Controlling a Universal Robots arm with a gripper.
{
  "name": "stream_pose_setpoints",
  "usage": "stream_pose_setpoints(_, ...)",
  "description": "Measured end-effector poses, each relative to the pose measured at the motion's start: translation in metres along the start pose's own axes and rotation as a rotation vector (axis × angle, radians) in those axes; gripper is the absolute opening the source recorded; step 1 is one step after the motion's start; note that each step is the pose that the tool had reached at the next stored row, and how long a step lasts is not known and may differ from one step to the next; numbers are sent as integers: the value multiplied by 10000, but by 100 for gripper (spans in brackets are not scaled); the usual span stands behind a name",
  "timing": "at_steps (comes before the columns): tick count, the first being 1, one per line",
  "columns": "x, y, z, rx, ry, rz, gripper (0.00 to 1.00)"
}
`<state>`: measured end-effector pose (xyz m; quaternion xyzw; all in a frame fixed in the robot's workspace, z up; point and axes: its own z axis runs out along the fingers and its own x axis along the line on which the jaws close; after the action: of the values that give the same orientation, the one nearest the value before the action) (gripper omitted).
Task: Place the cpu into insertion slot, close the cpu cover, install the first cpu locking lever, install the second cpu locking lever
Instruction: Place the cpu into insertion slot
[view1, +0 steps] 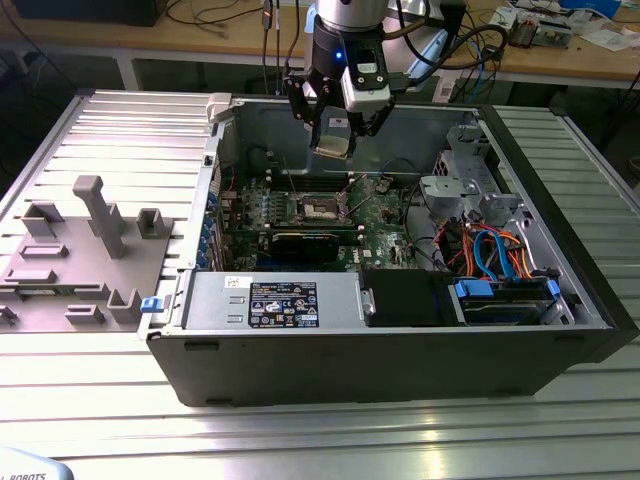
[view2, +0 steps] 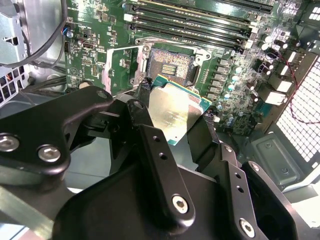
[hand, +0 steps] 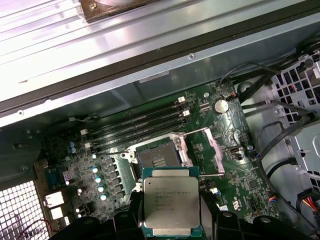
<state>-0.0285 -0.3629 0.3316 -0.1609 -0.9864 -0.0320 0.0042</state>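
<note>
Cpu: the cpu (hand: 171, 205) hung in the air over the open case, pinched by two opposite edges, its pale metal face turned toward the first wrist camera. It was above the board and apart from it.
Fingers: the fingers (view2: 150, 145) of the gripper (view1: 333, 135) were pinching the chip's sides, neither spread wide nor meeting each other.
Insertion slot: the insertion slot (hand: 157, 159) lay bare with its dark centre exposed. In both wrist views it sat just beyond one edge of the chip, beside the long memory slots (hand: 135, 125) on the green motherboard (hand: 230, 125).
Cpu cover: the cpu cover (hand: 212, 147) stood swung open at one side of the slot, so nothing was shut over it.
Carrier: the computer case (view1: 400, 350) lay open on the ribbed metal surface (view1: 320, 440), with the board on its floor toward the far wall in the exterior view.
Stage: by the look of it, the first step was in hand and the chip was not yet seated.
Risk, alignment: the chip looked offset from the slot and possibly tilted. Lowered that way, a corner would likely land on the rim or the contact field and damage it.
Risk, grip: the hold was on thin edges alone, so a knock could twist the chip or let it drop onto the board.
Risk, clearance: the fingers reached wider than the chip, and the raised cover stood close by. A descent off-centre toward that side could probably strike it.
</note>
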Motion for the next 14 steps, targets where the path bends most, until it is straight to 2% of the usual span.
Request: stream_pose_setpoints(14, 0, 0, 0, -2, -7, 109, 54)
